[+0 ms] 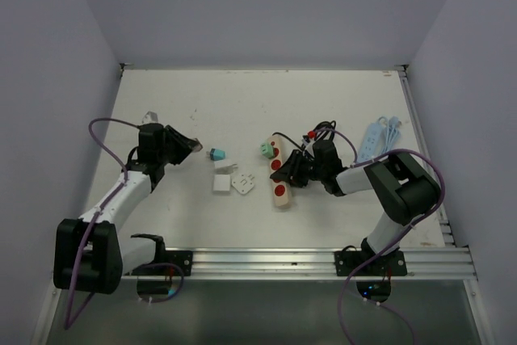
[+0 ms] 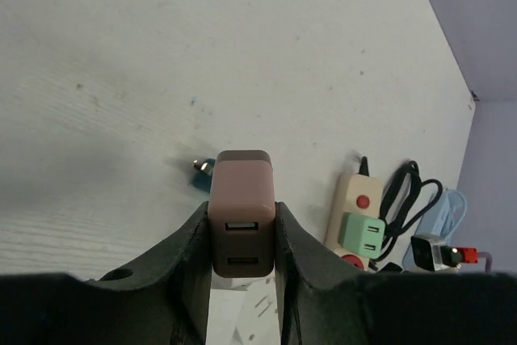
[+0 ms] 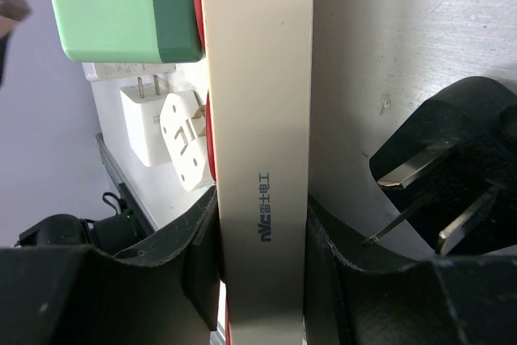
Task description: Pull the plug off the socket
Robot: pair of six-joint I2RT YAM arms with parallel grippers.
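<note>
My left gripper is shut on a brownish-pink plug with two USB ports, held above the table left of centre, well apart from the socket. In the top view this gripper sits at the left. The socket is a cream power strip with red buttons, and my right gripper is shut on its side. The wrist view shows the strip clamped between the right gripper fingers. A green plug is still seated in the strip.
A teal plug and three white plugs lie between the arms. A black plug with bare prongs and black cable lie beside the strip. A pale blue bundle rests at the right.
</note>
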